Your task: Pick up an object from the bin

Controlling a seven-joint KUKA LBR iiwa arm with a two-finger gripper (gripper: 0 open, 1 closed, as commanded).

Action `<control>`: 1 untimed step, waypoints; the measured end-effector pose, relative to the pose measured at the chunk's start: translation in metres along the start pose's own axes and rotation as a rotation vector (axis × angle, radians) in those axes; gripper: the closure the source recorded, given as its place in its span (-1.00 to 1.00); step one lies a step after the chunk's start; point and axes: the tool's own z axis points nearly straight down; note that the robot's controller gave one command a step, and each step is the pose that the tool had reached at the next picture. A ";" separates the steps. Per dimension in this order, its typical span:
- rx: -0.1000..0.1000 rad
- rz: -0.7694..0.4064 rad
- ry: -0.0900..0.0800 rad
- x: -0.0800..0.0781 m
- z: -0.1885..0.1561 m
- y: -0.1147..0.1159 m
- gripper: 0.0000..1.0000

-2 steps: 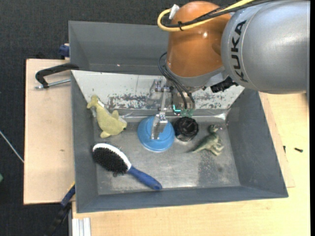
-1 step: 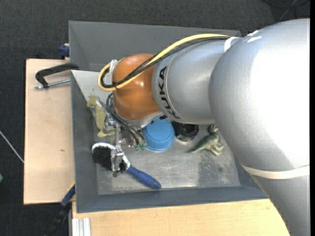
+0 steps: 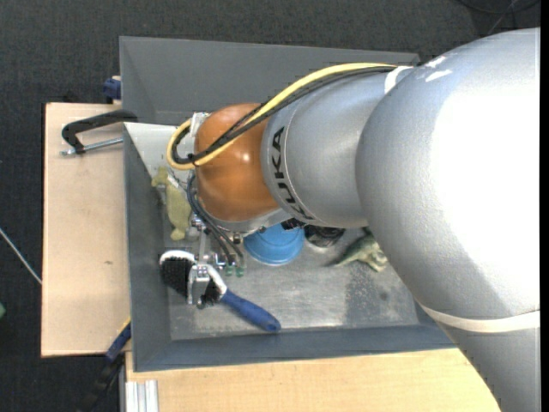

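arm (image 3: 412, 170) covers the right side of the bin (image 3: 283, 340) and runs off the right edge. top of the blue cup (image 3: 274, 245) hidden under the orange wrist cover (image 3: 230, 172); green thing (image 3: 360, 252) beside it half under arm, kind unclear. brush (image 3: 253, 314) middle hidden behind gripper (image 3: 202, 287).

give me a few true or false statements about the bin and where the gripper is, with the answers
1. The gripper is over a brush with black bristles, at the lower left of the bin. True.
2. The brush's handle is red. False: it is blue.
3. A blue round thing lies left of the brush. False: it lies up and to the right of it.
4. A pale yellowish thing lies by the bin's left wall. True.
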 end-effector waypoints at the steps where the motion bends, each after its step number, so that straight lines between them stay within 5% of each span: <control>1: 0.000 0.068 0.001 0.004 -0.006 0.000 -1.00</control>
